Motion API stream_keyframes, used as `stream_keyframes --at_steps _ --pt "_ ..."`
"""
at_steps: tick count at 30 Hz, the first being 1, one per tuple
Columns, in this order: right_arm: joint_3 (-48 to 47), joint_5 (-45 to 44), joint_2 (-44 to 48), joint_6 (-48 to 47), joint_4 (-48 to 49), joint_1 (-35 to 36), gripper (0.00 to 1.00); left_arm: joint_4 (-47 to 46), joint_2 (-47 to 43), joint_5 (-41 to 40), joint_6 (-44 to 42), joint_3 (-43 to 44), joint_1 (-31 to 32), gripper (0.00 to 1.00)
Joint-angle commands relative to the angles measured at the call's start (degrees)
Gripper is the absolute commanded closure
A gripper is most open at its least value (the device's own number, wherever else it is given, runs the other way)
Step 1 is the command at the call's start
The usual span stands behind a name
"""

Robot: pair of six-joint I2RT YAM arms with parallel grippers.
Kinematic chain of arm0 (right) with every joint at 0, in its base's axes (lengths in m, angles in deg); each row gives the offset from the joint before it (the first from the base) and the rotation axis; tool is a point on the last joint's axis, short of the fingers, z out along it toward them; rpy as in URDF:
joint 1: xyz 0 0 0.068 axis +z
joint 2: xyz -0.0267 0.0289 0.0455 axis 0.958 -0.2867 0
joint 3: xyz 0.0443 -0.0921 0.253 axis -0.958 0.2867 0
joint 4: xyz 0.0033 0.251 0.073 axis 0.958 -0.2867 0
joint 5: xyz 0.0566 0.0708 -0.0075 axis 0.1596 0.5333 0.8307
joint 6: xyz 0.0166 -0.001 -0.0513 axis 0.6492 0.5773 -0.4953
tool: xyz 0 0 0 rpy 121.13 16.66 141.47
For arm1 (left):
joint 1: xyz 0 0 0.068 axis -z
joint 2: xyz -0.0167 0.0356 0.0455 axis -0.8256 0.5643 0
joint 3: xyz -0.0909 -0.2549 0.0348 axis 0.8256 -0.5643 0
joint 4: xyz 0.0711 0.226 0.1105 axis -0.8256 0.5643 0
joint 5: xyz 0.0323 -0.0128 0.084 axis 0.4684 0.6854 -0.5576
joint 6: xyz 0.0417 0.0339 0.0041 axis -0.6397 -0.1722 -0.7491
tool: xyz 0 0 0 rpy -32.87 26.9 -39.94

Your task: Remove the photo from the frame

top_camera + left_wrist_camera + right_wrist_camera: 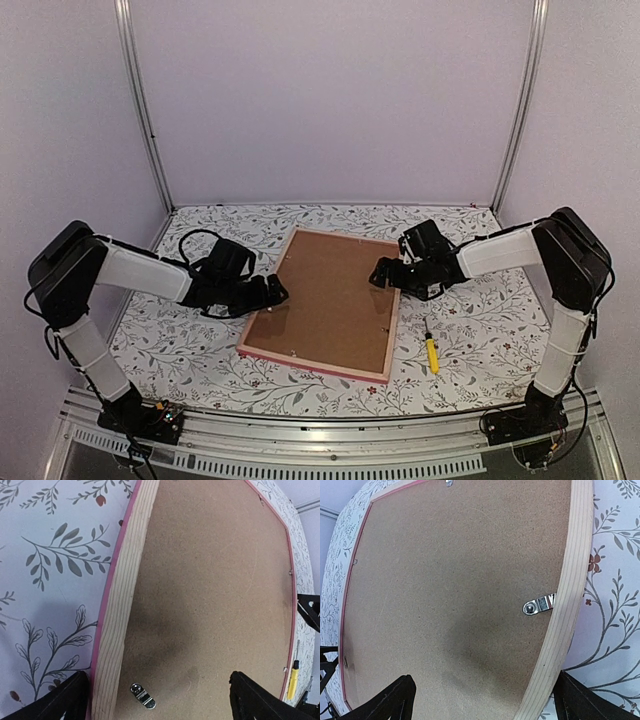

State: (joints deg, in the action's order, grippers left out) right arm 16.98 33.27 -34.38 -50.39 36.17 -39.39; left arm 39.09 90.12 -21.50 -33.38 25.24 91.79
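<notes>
**Checking Gripper State and Frame Position**

1. Working from the near edge, I see both arm bases at the front of the table (pixel 480 330), which has a leaf-print cover.
2. The frame (pixel 315 365) lies face down near the middle of the table, turned slightly. Its pale wood back faces up and its pink border shows along the outer edge.
3. A brown backing board (pixel 325 300) fills the frame's opening. I cannot see the photo because the board covers that area.
4. A yellow-handled tool (pixel 431 352) lies on the table just beside the frame's right rail, apart from it.
5. The left gripper (pixel 275 292) hangs over the frame's left rail with its jaws apart and the rail between them. In the left wrist view, 1 finger (pixel 60 702) is over the table cover outside the rail and the other is over the board. A metal clip (pixel 142 696) lies on the board just beside the rail.
6. The right gripper (pixel 380 275) hangs over the right rail, also spread wide and holding nothing. In the right wrist view, another metal clip (pixel 538 605) sits where board and rail meet.
7. I cannot tell whether either gripper touches the frame.
8. Beyond the frame's far edge stands the back wall (pixel 330 100).
</notes>
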Motion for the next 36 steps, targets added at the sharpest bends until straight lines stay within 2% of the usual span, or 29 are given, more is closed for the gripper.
stream_keyframes --at_steps 1,12,20,29,36 --pt "-2.72 2.68 -0.76 -1.75 -2.59 1.29 0.01 0.00 -1.74 5.86 3.17 -1.90 3.15 0.01" --pt "-10.56 3.81 -4.77 -4.46 -7.83 1.41 0.01 -1.25 -5.32 4.35 5.61 -5.36 6.49 0.01" --pt "-12.71 -0.47 -4.22 -5.38 -12.86 1.47 0.01 4.52 -10.36 -2.13 3.74 -5.69 5.07 0.01" --pt "-10.79 -10.05 3.87 -6.04 -20.55 1.33 0.01 8.55 -14.21 -2.23 -1.30 -3.35 -0.07 0.01" --pt "-2.11 -11.79 13.10 -4.05 -26.17 1.55 0.01 6.04 -14.61 0.77 -4.68 0.07 -0.98 0.01"
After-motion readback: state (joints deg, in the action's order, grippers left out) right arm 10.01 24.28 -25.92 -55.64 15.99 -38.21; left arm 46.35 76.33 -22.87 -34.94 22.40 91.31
